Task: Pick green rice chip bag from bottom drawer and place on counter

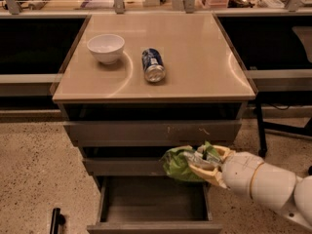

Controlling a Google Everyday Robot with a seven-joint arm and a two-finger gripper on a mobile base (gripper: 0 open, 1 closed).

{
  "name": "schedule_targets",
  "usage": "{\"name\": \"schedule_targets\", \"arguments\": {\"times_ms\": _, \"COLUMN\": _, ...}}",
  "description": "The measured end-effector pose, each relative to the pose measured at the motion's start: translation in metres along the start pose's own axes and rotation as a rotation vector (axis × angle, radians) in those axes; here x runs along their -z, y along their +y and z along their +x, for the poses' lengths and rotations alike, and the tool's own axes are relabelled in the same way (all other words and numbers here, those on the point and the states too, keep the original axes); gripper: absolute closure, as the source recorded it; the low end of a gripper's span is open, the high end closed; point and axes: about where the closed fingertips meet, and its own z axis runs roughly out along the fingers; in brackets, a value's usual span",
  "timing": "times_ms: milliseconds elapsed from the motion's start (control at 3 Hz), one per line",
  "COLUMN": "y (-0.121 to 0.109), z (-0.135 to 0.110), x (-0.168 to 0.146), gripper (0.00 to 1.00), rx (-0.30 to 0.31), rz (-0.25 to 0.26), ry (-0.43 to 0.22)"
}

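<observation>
The green rice chip bag (176,164) hangs in the air in front of the middle drawer, crumpled, with silvery patches. My gripper (207,162) is shut on its right side, tan fingers (202,170) pinching the foil; the white arm reaches in from the lower right. Below it the bottom drawer (154,201) stands pulled out, its grey inside bare. The counter (195,52) is the glossy beige top above, well above the bag.
A white bowl (106,48) sits at the counter's left and a blue soda can (153,65) lies on its side near the middle. The two upper drawers (151,132) are shut. A dark chair leg (261,126) stands to the right on the speckled floor.
</observation>
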Motion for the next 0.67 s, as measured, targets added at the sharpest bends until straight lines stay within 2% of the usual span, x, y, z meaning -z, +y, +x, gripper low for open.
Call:
{"name": "schedule_targets", "arguments": {"times_ms": 333, "y": -0.0257, "z": -0.0576, "x": 0.0109, "gripper": 1.0, "rx": 0.1, "rz": 0.028, "ry": -0.015}}
{"name": "schedule_targets", "arguments": {"times_ms": 667, "y": -0.0257, "z": -0.0576, "x": 0.0109, "gripper": 1.0, "rx": 0.1, "rz": 0.028, "ry": -0.016}}
